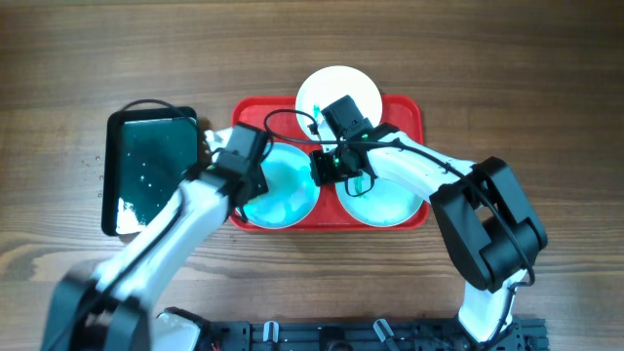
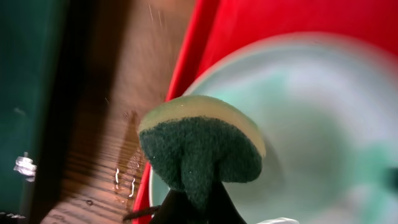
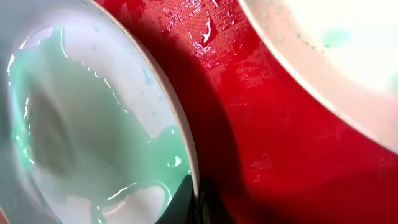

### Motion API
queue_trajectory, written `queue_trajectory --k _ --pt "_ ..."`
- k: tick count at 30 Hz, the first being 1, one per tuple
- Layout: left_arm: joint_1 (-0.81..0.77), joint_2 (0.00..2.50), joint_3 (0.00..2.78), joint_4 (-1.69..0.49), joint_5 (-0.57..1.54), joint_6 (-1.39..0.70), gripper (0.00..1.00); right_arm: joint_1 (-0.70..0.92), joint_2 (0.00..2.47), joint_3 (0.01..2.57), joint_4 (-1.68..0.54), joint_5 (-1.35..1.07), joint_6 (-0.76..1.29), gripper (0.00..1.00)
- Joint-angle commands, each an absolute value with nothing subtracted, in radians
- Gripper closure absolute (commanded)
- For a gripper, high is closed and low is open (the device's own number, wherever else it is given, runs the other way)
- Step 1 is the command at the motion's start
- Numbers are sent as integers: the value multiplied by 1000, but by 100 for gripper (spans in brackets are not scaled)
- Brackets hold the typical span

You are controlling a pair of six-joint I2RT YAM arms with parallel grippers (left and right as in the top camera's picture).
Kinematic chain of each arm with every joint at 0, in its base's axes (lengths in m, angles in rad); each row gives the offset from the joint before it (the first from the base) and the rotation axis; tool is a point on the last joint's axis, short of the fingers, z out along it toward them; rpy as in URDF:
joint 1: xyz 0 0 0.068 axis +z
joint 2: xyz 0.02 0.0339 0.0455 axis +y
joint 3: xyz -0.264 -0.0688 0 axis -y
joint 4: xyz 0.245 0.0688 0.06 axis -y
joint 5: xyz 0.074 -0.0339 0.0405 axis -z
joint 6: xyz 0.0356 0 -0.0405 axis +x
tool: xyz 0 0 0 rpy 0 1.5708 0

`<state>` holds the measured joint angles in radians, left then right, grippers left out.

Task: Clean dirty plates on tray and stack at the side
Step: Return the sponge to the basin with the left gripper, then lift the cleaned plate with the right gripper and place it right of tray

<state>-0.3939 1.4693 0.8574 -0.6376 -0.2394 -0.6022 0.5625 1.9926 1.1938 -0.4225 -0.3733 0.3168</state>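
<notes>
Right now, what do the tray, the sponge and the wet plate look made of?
The tray is probably plastic: red and glossy, with a fine moulded texture under wet highlights. The sponge shows coarse dark green scouring fibre on a pale yellow foam layer. The plate is smooth, pale and glossy, either ceramic or melamine; its look does not settle which. Teal liquid pools on it and reflects sharply.

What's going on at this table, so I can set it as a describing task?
The left hand holds a green sponge over the left blue plate on the red tray. The right hand seems to pinch the rim of a teal-smeared plate. All three plates, the white plate included, sit on the tray; none is stacked aside.
</notes>
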Motion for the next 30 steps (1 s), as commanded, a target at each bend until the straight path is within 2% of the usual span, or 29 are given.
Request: queue_trajectory --k 1,5,8,15,22,27,28,29,30 --pt "-305 1238 888 -621 -278 -667 96 566 2025 1189 -434 -332 318 96" --pt "-59 1201 888 -616 -255 -663 96 566 2025 1189 -431 -332 318 96" --pt "134 1290 888 -625 -96 -660 96 566 2025 1189 -431 -332 322 96" --pt "241 1324 888 -637 -79 -659 96 566 1918 1208 -451 -349 344 96" --pt "341 1437 886 -521 -79 -659 96 566 1554 1208 -572 -36 305 96" --pt "341 1551 887 -473 -79 -659 92 601 1493 1208 -616 142 287 96" --pt "342 1562 887 -466 -79 -659 90 624 1493 1207 -624 191 287 96" --pt "342 1577 887 -458 -79 -659 83 644 1493 1208 -625 227 287 96" --pt "342 1590 887 -455 -79 -659 64 666 1493 1208 -625 269 287 96"
